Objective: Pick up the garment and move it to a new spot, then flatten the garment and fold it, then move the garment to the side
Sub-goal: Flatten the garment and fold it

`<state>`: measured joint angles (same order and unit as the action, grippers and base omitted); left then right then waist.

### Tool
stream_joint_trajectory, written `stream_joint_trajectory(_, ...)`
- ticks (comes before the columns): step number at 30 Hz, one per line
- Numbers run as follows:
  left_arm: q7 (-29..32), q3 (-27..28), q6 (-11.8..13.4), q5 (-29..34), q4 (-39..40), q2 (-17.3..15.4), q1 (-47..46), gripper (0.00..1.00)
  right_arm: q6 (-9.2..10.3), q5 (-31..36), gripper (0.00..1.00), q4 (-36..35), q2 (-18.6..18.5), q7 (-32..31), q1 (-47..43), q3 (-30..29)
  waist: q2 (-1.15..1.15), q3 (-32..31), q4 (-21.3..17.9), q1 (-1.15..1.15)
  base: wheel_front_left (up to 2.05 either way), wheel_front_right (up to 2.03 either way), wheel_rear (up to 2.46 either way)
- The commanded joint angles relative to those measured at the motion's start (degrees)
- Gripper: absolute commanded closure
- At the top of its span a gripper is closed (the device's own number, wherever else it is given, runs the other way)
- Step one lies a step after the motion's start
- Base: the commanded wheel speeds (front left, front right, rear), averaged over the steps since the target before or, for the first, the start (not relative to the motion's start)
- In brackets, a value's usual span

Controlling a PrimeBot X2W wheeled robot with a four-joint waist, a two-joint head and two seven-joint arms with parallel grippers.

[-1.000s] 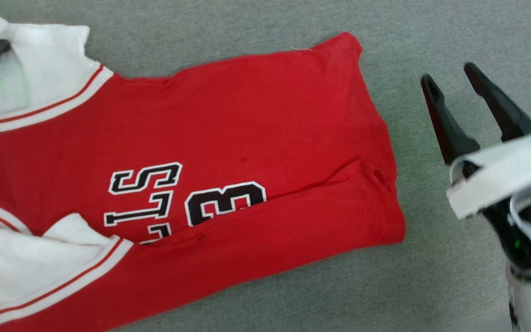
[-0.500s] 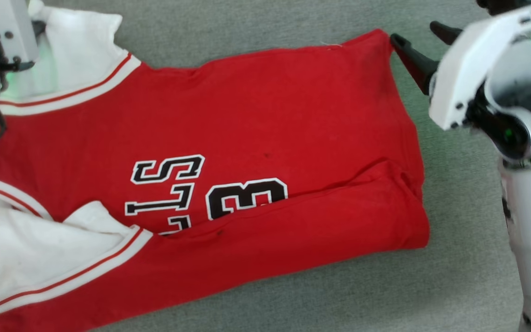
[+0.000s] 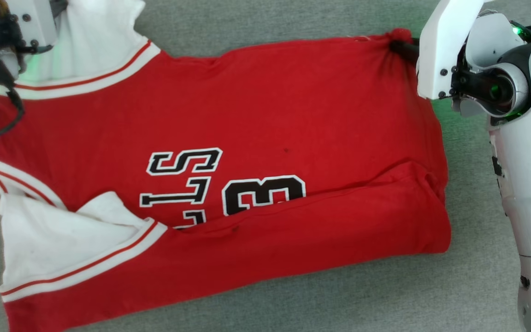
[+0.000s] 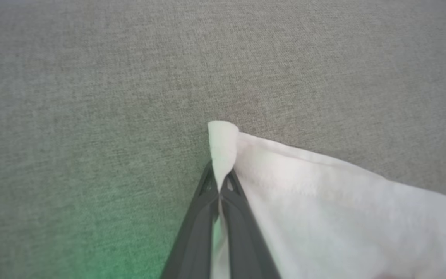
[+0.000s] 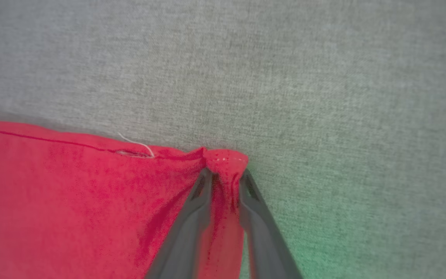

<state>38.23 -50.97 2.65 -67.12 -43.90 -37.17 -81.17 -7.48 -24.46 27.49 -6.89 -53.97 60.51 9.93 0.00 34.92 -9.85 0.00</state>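
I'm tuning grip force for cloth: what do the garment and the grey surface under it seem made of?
The garment: probably soft knit jersey, matte; it bunches and creases where the right gripper pinches its red corner. The grey surface: seemingly woven upholstery-like fabric, matte, with fine heathered weave.

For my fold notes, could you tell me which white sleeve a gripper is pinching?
The far sleeve, at the shirt's upper left: the left gripper is shut on its corner. The near sleeve lies free.
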Motion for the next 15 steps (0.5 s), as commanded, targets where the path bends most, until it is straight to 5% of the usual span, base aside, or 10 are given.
stream_joint_trajectory(1, 0.2, -0.9, -0.2, -0.2, -1.0, 1.1, 1.8, 1.0, -0.02, -0.1, 1.0, 2.5, 0.8, -0.8, -1.9, 0.9, 0.0, 0.0, 0.3, 0.0, 0.0, 0.0, 0.0)
stream_joint_trajectory(15, -6.3, 0.8, -5.2, -0.9, -3.0, 3.2, 1.5, 1.0, 0.0, -1.8, 1.0, 2.1, -3.3, 8.2, -1.1, 2.5, 0.0, -7.1, 3.5, 0.0, 0.0, 0.0, 0.0)
